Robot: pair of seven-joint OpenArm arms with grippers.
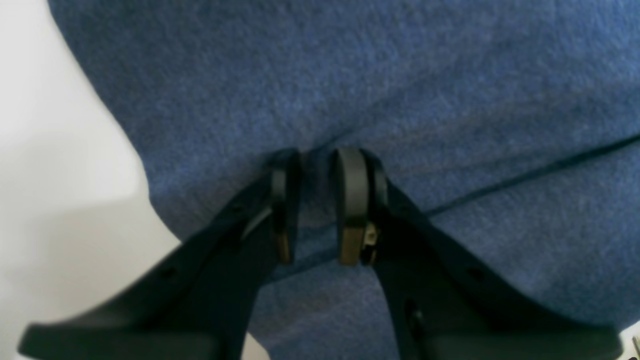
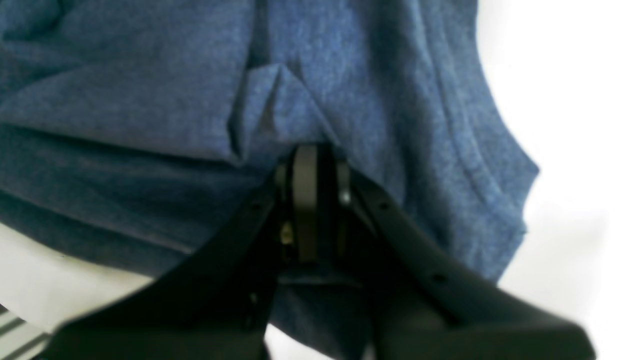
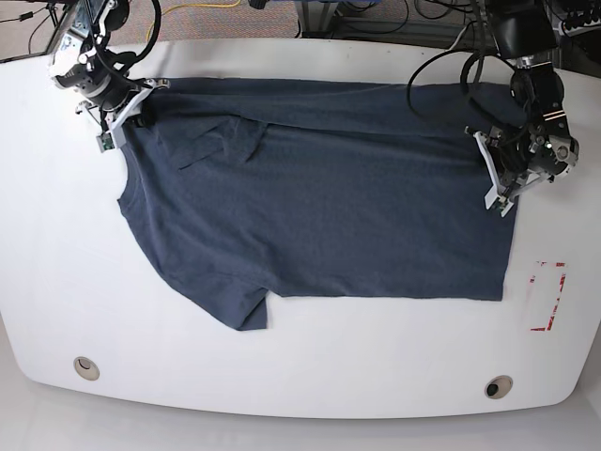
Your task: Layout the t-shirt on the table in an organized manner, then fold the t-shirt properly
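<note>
My left gripper (image 1: pixel 315 200) reaches down at the base view's right, wrist bent, jaws nearly together and pinching a fold of the t-shirt (image 3: pixel 319 216). My right gripper (image 2: pixel 312 200) stretches to the far left corner, jaws pressed together on the cloth's edge.

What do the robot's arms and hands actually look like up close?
Both arms are black, with jointed metal parts and looping black cables. The left hand has two black tapering fingers with flat grey pads and brassy fittings at the tips. The right hand matches it. In the base view, white plates flank each wrist.
</note>
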